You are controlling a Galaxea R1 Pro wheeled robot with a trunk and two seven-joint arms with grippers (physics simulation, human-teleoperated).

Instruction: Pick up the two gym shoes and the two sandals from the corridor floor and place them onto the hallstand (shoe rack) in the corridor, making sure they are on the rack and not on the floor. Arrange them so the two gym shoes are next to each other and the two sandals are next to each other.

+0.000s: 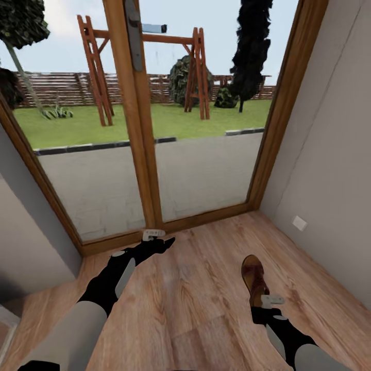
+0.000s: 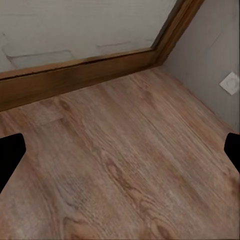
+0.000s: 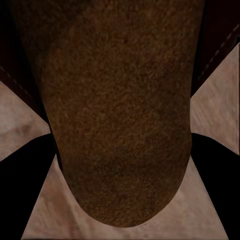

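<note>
One dark brown sandal [image 1: 252, 274] is on the right side of the corridor floor [image 1: 196, 299], its toe pointing toward the glass door. My right gripper [image 1: 261, 309] is at its heel end. In the right wrist view the sandal [image 3: 120, 100] sits between the two black fingers [image 3: 30, 190], which press against its sides, with wood planks showing beneath. My left gripper [image 1: 166, 241] reaches forward near the door sill. It is open over bare planks [image 2: 120, 155], with nothing between its fingers. The gym shoes and the hallstand are out of view.
A wood-framed glass door [image 1: 139, 154] closes off the corridor ahead, with a garden beyond. A grey wall with a white outlet [image 1: 299, 223] runs along the right, and another grey wall [image 1: 26, 242] along the left. The outlet [image 2: 231, 82] is also in the left wrist view.
</note>
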